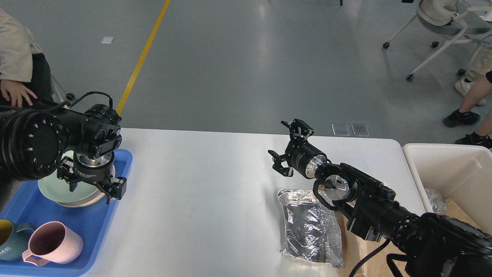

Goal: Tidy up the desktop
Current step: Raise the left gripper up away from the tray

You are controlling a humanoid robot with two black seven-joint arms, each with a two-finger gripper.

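the desktop (200,184) is filling most of the lower frame, white and smooth with rounded far corners, running from a blue tray (98,227) at its left end to a cream bin (446,165) just beside its right end. the left gripper (92,185) is pointing down over the tray, hanging right above a stack of plates (54,190) (pale green one on top, a whiter rim showing beneath), its fingers (117,189) spread apart and holding nothing; can't tell if they are touching the plate rim. a pink cup (54,243) is standing upright on the near part of the tray, mouth facing up, handle at its lower left, and a teal mug (9,240) is sitting just beside it at the frame's left edge, partly cut off. the right gripper (288,148) is reaching up-left over the middle-right of the desktop, jaws wide apart and empty, hovering clear of the surface with its shadow falling below it. a crinkled foil bag (309,229) is lying flat on the desktop near the front edge, just below that gripper and partly under the right arm. brown paper (353,246) is sticking out from beneath the bag's right side. inside the bin a bit of crumpled clear plastic (436,200) is resting against brown cardboard (457,211). beyond the desktop there's grey floor with a yellow line (142,57), a seated person's hand (17,93) at far left, and chair legs and someone's feet at far right.
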